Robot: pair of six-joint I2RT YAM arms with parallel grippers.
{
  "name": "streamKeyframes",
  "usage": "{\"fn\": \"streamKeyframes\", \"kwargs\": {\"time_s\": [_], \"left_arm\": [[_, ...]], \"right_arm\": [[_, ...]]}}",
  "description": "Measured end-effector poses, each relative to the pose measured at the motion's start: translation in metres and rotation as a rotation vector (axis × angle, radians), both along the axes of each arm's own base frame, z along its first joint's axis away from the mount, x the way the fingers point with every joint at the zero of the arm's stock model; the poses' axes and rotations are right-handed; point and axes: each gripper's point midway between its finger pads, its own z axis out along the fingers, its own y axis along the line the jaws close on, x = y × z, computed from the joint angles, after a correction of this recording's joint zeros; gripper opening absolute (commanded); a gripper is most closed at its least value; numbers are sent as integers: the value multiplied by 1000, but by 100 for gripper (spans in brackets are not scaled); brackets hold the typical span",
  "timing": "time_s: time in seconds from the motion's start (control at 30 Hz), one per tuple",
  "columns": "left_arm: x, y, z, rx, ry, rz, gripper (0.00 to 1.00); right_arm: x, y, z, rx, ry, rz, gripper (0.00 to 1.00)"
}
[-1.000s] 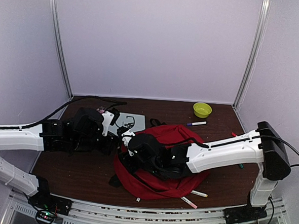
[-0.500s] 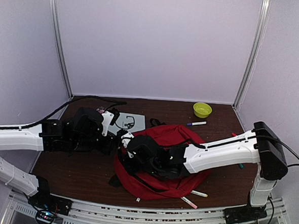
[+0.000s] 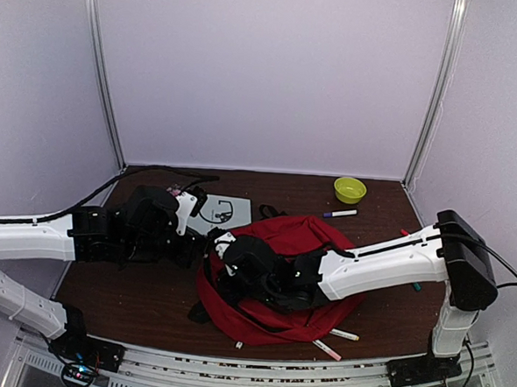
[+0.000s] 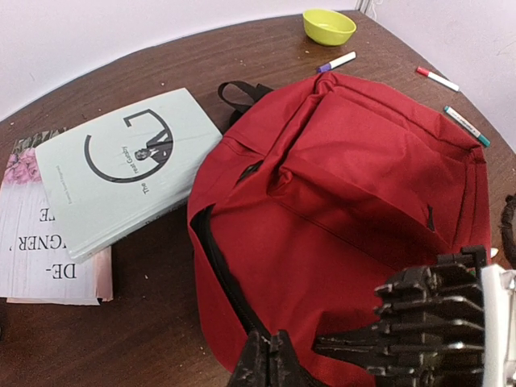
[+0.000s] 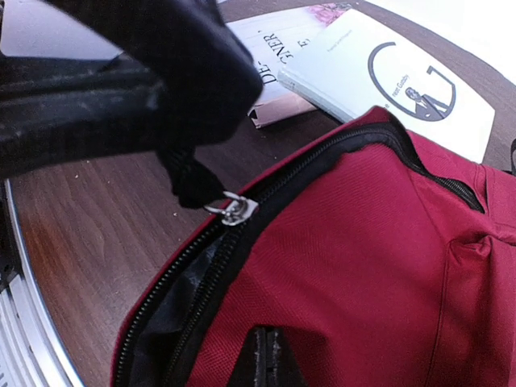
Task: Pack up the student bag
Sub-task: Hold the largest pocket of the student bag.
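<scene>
**Operator:** How far along am I?

**Spotter:** You're early in it. The student bag (image 4: 363, 185) lies flat in the middle of the bench (image 4: 145, 322), and nothing I can see has gone inside. The pale green book (image 4: 121, 173) rests on the pink book (image 4: 48, 258) just beside the bag's far-left edge. The pens, such as the purple-capped one (image 4: 337, 62), and the yellow bowl (image 4: 329, 26) sit out on the bench too.

**Operator:** And the main compartment?

**Spotter:** You've got it partly unzipped. Dark lining (image 5: 173, 310) shows through the gap near the slider. Your left gripper (image 4: 270, 363) is pressed together on the zipper pull (image 5: 231, 208). Your right gripper (image 5: 266, 355) is closed tight against the red fabric just beside the zipper. I can't tell whether it has actually caught a fold.

**Operator:** So what's left?

**Spotter:** By my reading, nearly everything: widen the opening, load the books and pens, then zip it up.

**Operator:** Anything different from a second ago?

**Spotter:** Very little. Your right arm has leaned in slightly toward the left arm. The bag, books, pens and bowl lie where they did.
</scene>
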Motion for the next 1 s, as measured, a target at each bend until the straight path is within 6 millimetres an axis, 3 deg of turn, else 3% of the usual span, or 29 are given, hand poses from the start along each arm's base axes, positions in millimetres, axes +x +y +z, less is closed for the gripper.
{"fn": "streamKeyframes", "kwargs": {"time_s": [0.13,0.27,0.4,0.5,0.77,0.87,1.0], "left_arm": [[0,0,0,-1,2,-3,0],[-1,-1,0,-2,4,-4,0],[-1,-1,0,-6,7,-2,0],[-2,-2,1,-14,11,-5,0],[-5,-3,9,-54,14,-12,0],[-6,-4,9,-59,19,-18,0],[-7,-5,9,-63,24,-23,0]], "right_arm": [[0,-3,-6,6,24,-3,0],[-3,-3,-3,47,41,15,25],[-6,-3,8,105,57,43,61],[-6,1,15,138,60,58,70],[7,-2,16,140,56,45,66],[19,-1,15,145,51,34,57],[28,6,8,142,53,47,36]]}}
